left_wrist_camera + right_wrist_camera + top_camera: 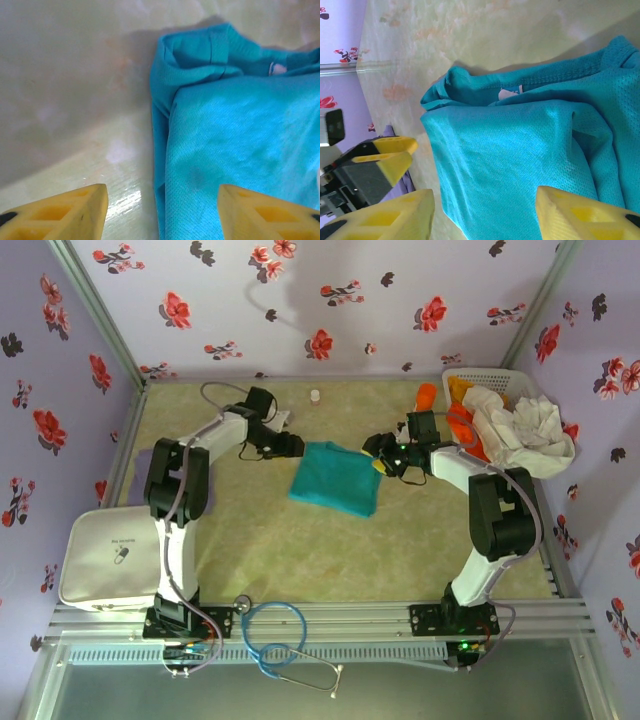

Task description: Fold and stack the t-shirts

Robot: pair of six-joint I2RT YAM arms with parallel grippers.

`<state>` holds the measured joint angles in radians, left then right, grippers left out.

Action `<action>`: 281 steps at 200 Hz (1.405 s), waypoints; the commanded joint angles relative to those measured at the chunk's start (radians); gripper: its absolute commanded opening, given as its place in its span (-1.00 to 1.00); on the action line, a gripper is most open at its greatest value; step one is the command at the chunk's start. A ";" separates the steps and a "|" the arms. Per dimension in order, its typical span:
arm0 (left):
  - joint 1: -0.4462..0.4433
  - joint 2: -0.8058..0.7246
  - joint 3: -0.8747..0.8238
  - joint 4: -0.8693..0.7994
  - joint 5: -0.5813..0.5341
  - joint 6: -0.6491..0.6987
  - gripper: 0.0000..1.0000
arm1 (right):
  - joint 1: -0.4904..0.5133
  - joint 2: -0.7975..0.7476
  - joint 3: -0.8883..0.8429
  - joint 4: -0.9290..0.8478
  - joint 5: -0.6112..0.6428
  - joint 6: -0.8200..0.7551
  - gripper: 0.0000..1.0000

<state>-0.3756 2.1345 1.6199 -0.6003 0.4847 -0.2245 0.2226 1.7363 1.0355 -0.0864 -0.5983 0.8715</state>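
Centre frame in the top view, folded teal t-shirt [335, 478] lies flat on table [300, 555]. Left gripper [294, 447] at its upper-left corner, right gripper [377, 456] at its upper-right corner, both with fingers spread, grasping nothing. Off-white t-shirt [522, 425] heaped in basket [482, 374], upper right.

The t-shirt [335, 478] was plain teal, the counter [300, 550] mottled pale yellow-green, the walls [480, 280] lavender with red and black flowers, the basket [490, 373] white.
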 commanded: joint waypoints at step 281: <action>-0.112 0.128 0.026 -0.052 0.081 -0.063 -0.64 | -0.007 0.004 -0.009 -0.061 -0.005 -0.051 0.09</action>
<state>-0.4561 2.2704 1.6978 -0.6739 0.5804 -0.2676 0.2218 1.7565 1.0351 -0.1108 -0.5995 0.8448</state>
